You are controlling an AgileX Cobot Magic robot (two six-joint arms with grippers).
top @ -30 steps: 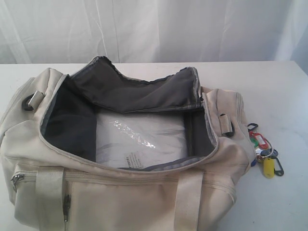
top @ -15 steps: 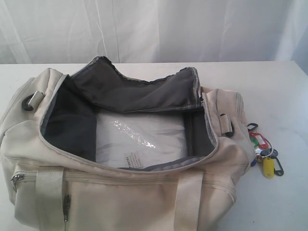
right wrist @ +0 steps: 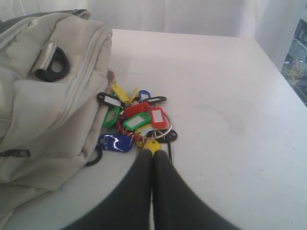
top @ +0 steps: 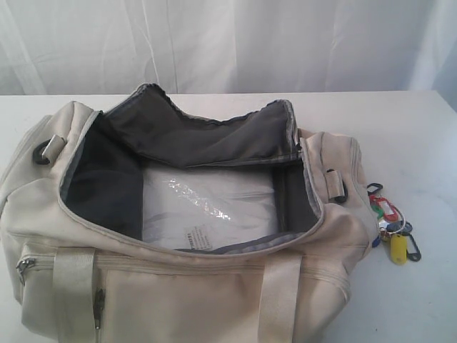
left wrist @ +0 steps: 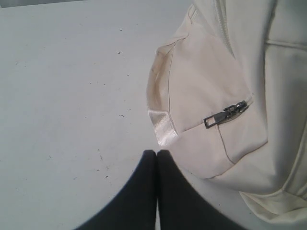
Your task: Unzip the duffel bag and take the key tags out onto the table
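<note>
Cream duffel bag (top: pixel 178 286) unzipped, key tags (right wrist: pixel 136 120) on table (top: pixel 421 143)

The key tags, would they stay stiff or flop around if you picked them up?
Probably floppy: the key tags lie splayed on metal rings, so they'd likely dangle. Small and plastic, so probably light. Pushed, they'd likely slide, not roll.

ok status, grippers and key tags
Left gripper almost shut, probably not empty; right gripper shut, empty. Key tags out on the table beside the unzipped duffel bag. Nothing blocking.

Pleated white curtain (top: pixel 228 43) hanging along far side; clear plastic-wrapped white packet (top: pixel 207 204) w/ paper barcode label (top: pixel 198 236) lying centre.
</note>
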